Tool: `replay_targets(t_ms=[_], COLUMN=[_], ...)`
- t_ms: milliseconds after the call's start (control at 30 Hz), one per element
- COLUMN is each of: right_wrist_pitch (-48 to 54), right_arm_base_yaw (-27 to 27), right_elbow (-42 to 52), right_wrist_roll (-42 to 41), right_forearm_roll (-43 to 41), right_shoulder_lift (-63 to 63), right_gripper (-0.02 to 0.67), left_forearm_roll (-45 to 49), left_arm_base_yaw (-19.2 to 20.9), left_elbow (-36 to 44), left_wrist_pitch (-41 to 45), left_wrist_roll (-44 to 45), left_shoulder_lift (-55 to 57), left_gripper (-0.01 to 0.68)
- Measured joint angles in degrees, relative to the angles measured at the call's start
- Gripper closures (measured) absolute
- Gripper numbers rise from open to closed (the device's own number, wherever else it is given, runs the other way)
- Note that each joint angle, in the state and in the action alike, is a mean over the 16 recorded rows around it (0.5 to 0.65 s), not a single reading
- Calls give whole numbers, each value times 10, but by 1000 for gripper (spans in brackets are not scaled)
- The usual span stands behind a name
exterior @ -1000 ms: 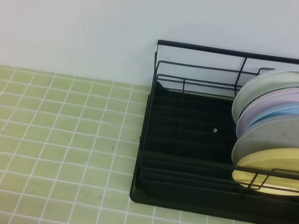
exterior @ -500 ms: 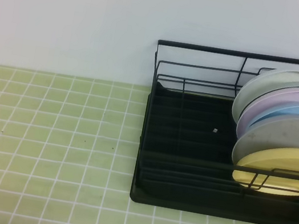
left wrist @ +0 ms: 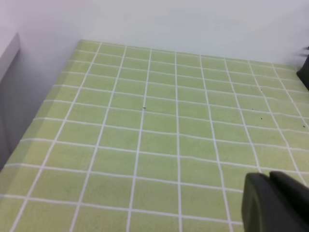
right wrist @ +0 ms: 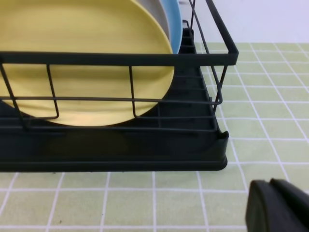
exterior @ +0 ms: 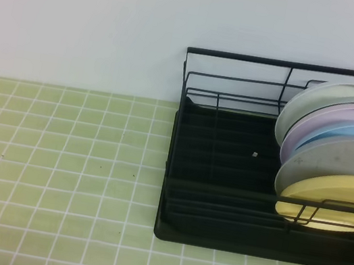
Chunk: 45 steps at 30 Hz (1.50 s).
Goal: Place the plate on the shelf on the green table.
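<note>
I'm counting six plates (exterior: 336,161) standing in one black rack (exterior: 216,181), right of frame, and two gripper tips.

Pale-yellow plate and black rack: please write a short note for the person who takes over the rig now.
Left gripper: only its dark tip shows above the bare green tiled table; holds nothing visible, open or shut unclear.
Right gripper: same, low in front of the black wire dish rack.
Round pale-yellow plate: stands in the rack, frontmost, before the grey, blue, lilac and white plates.
Done: plate appears placed.
Left: nothing seen, perhaps retracting the arms.
</note>
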Motion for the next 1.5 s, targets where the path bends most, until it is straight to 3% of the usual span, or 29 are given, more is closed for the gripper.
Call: replay_targets(t_ms=[1500], right_wrist_pitch=[2], right_arm_base_yaw=[0], right_elbow=[-1], right_wrist_roll=[0], right_forearm_roll=[0], right_shoulder_lift=[0], right_gripper=[652], left_forearm_roll=[0], left_arm_base_yaw=[0], left_elbow=[0], left_wrist_pitch=[0], left_wrist_roll=[0], left_shoulder_lift=[0], left_gripper=[675])
